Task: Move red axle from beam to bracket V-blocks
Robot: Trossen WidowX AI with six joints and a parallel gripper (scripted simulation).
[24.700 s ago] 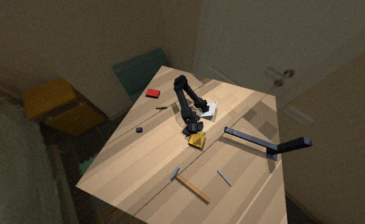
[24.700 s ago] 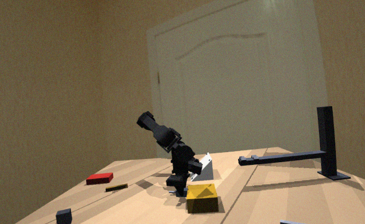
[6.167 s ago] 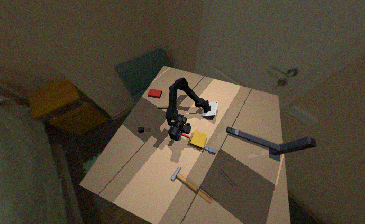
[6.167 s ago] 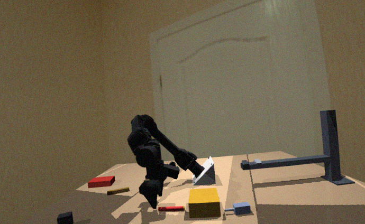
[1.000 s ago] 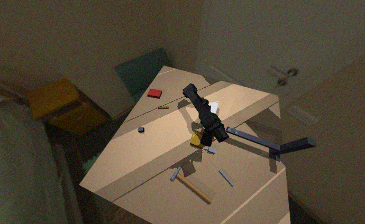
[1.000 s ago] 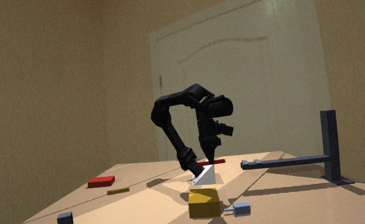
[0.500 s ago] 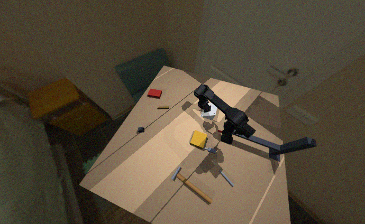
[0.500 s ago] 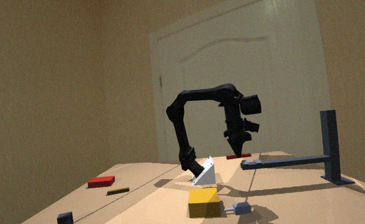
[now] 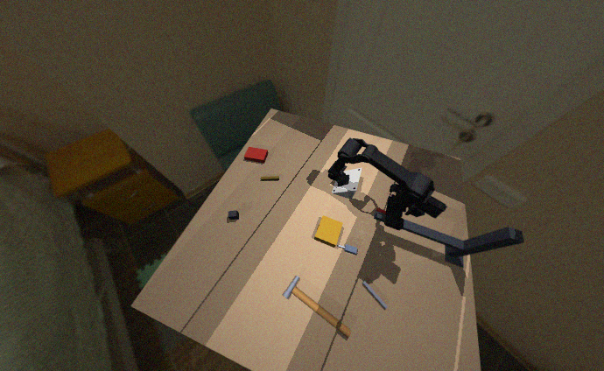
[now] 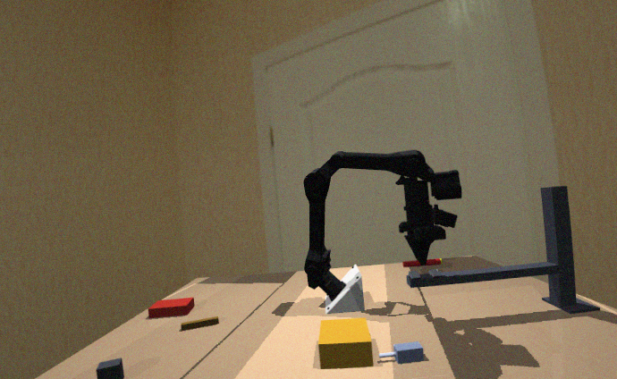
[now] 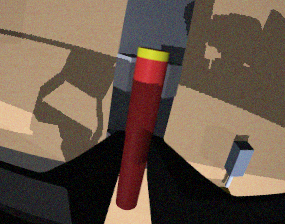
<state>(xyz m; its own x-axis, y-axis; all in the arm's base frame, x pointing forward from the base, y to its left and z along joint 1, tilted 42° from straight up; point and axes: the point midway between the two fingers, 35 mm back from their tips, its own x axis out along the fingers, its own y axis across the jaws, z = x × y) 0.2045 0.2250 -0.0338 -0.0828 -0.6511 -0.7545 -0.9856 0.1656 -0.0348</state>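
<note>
And the red axle [image 9: 381,211] [image 10: 410,264] [image 11: 138,115] is out! The claw [image 9: 391,223] [image 10: 422,261] [image 11: 137,140] is clamped on it, just above the V-blocks [image 9: 378,215] [image 11: 124,75] of the bracket [image 9: 433,234] [image 10: 558,244] [image 11: 153,25], whose foot stands near the worktop's [image 9: 249,257] [image 10: 235,329] right edge in the top view. Extraction looks done; seating, letting go and backing clear remain. The beam? Can't identify it, so can't vouch for it. From above, the arm hides most of the axle; the exterior view shows it raised, and the wrist view gives its length, lying roughly along the bracket's bar.
</note>
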